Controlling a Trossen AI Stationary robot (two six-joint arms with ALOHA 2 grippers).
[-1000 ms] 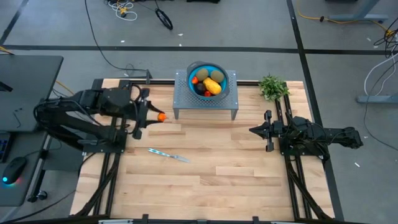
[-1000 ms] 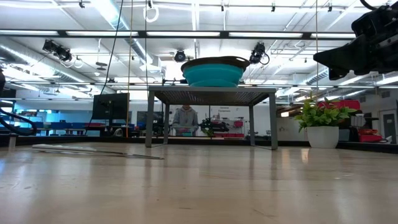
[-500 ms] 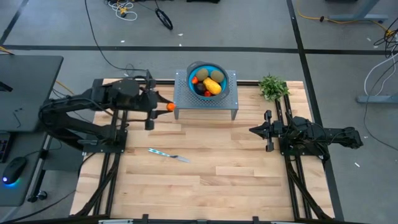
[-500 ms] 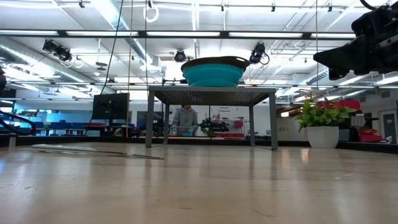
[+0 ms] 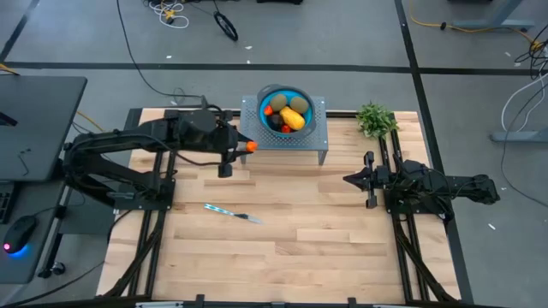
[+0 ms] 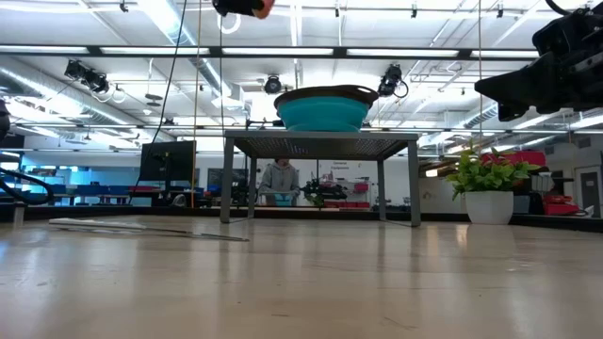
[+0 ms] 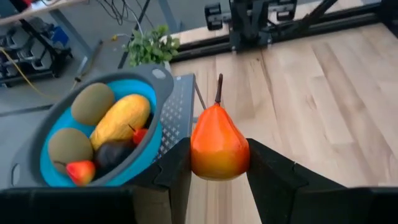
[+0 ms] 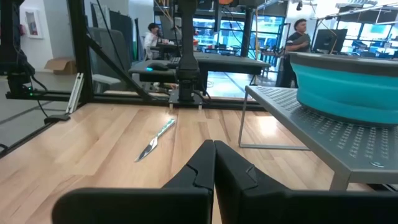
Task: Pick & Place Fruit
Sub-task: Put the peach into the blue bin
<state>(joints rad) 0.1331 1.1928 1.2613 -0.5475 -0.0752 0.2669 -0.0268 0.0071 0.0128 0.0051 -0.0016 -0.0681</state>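
High view shows my left fingers (image 5: pixel 243 146) pinching a small red-orange pear (image 5: pixel 251 146) at the rack's (image 5: pixel 318 128) left edge beside the bowl (image 5: pixel 283 91), while right fingers (image 5: pixel 349 180) sit pressed together at centre-right over open surface (image 5: pixel 308 231).

The left gripper (image 5: pixel 242 147), clamped on a small red-orange pear (image 5: pixel 251 146), has travelled from about nine o'clock of the bowl (image 5: pixel 276 92) toward it, and now hangs just beside the left edge of the grey rack (image 5: pixel 318 135). In the low view the pear (image 6: pixel 261 6) has newly come into sight at the top edge, above the bench.
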